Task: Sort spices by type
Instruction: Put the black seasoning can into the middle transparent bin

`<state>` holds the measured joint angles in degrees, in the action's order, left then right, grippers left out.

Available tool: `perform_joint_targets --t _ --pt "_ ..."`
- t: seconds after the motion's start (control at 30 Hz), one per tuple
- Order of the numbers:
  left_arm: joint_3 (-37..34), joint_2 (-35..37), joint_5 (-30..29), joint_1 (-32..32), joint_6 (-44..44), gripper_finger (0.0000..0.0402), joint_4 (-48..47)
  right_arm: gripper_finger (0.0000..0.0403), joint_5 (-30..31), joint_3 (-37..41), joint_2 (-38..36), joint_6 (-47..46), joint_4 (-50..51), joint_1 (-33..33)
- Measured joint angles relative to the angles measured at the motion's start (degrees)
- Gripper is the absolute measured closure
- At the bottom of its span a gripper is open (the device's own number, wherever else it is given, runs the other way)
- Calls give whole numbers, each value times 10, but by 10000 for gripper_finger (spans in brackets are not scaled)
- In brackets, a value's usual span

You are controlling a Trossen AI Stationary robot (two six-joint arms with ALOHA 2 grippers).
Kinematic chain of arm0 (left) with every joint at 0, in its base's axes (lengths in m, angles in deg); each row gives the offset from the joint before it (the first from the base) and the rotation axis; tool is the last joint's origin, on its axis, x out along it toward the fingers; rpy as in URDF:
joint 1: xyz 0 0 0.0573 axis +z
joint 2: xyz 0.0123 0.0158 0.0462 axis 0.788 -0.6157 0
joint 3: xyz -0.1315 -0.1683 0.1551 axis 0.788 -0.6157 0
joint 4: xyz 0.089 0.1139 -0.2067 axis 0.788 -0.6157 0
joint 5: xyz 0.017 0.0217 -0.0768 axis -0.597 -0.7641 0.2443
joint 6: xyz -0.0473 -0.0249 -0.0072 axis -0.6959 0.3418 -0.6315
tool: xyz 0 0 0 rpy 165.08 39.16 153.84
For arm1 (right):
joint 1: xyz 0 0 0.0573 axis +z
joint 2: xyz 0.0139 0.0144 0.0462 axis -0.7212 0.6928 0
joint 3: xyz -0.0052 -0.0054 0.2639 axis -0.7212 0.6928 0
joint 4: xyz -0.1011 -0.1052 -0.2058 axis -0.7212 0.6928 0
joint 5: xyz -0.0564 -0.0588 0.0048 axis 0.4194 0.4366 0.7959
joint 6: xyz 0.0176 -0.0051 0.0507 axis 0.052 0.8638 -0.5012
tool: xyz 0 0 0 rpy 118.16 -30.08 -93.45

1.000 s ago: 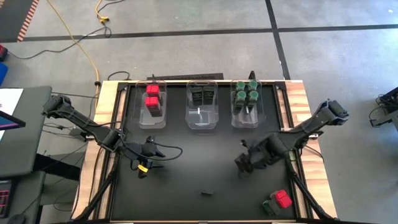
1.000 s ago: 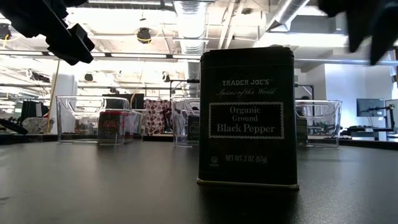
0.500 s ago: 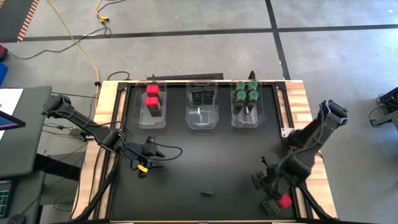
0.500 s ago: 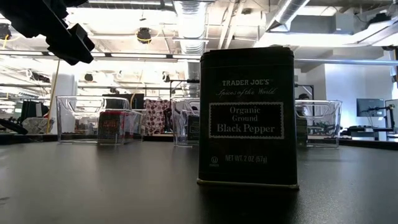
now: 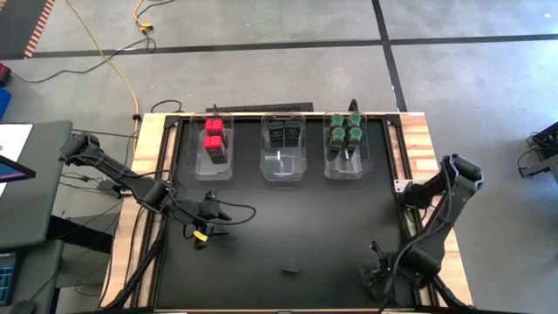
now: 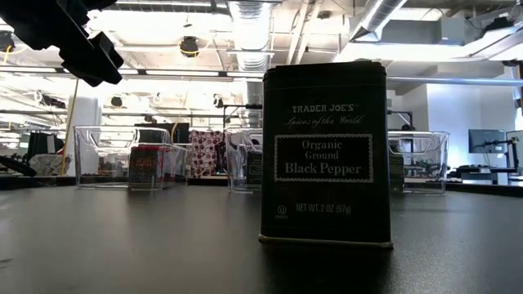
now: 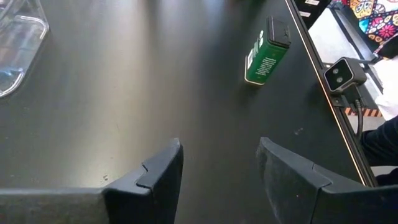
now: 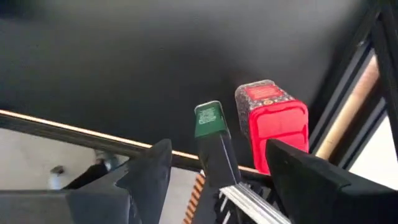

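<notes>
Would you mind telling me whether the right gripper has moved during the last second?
Yes. The right gripper has swung away from the green-jar bin toward the table's near right corner, where it now hangs open over the red-topped spice.

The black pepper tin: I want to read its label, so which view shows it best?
The low view: the black pepper tin stands upright, close, its label facing the camera. In the high view it is a small dark shape. Neither wrist view shows it.

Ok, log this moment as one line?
right hand: open, low over red-topped spice and green tin, near table corner | left hand: open, empty, waiting | pepper tin: unsorted
</notes>
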<state>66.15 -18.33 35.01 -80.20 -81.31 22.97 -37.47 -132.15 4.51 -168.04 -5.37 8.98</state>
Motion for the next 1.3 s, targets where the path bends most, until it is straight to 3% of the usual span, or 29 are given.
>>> perform_joint_targets --t 0.23,1.3 --pt "0 0 0 0 -1 207 -2 113 0 -85 90 63 71 6" --pt "0 0 0 0 -12 207 -2 113 -30 -83 200 53 -23 50"
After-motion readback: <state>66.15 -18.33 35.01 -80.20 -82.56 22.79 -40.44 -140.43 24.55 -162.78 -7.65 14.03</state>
